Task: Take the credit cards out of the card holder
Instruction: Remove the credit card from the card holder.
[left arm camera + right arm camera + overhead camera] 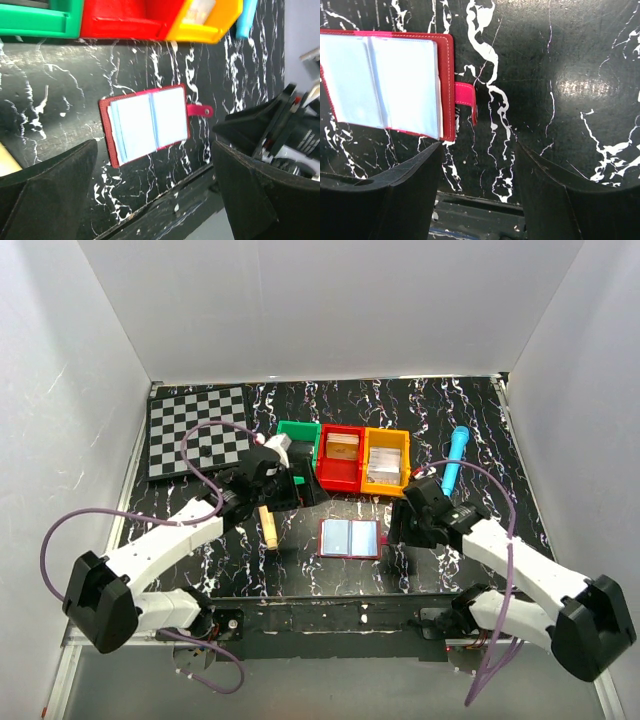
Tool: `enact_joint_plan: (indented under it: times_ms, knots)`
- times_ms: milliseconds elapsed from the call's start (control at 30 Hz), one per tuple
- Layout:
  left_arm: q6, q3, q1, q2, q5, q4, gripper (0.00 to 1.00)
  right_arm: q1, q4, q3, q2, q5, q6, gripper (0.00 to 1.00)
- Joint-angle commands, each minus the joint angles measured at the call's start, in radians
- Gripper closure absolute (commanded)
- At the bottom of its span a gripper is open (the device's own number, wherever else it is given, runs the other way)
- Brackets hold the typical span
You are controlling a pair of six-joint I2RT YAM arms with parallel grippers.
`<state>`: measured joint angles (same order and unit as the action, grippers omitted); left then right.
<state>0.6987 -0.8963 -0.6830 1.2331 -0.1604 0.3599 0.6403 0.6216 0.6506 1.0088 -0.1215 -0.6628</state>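
Note:
The card holder [350, 537] lies open and flat on the black marbled table near the front edge, between my two grippers. It is dark red with glossy pale-blue sleeves and a snap tab [200, 110] on its right side. It also shows in the left wrist view [145, 125] and in the right wrist view [385, 85]. I cannot make out any cards in the sleeves. My left gripper [303, 490] is open and empty, up and left of the holder [155, 145]. My right gripper [400, 521] is open and empty, just right of the snap tab [477, 147].
A green bin [298, 434], a red bin [340, 456] and an orange bin [386, 461] stand in a row behind the holder, the last two with flat items inside. A blue cylinder [455, 458] lies at right, a chessboard [198, 430] at back left, a wooden piece [267, 527] at left.

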Motion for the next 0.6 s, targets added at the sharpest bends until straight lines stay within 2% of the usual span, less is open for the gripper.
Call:
enact_joint_plan:
  times_ms: [0,67,100,133,300,367,567]
  knots:
    - [0.157,0.093,0.028,-0.108,0.069,-0.049,0.02,-0.019,-0.089,-0.008,0.071,-0.004,-0.026,0.35]
    - [0.165,0.228,0.031,-0.209,-0.052,-0.247,0.02,-0.03,-0.109,-0.011,0.094,0.005,-0.026,0.37]
    - [0.185,0.294,0.03,-0.259,-0.073,-0.333,0.02,-0.036,-0.124,-0.011,0.103,0.013,-0.021,0.39]
    - [0.194,0.325,0.028,-0.288,-0.074,-0.354,0.02,-0.039,-0.135,-0.005,0.115,0.019,-0.015,0.41]
    - [0.122,0.234,0.025,-0.206,-0.056,-0.174,0.02,-0.051,-0.148,0.03,0.198,0.055,0.005,0.52]
    - [0.133,0.238,0.016,-0.19,-0.067,-0.188,0.02,-0.051,-0.148,0.034,0.217,0.066,0.009,0.56]
    - [0.144,0.243,-0.026,-0.149,-0.079,-0.249,0.02,-0.054,-0.166,-0.003,0.195,0.063,0.008,0.59]
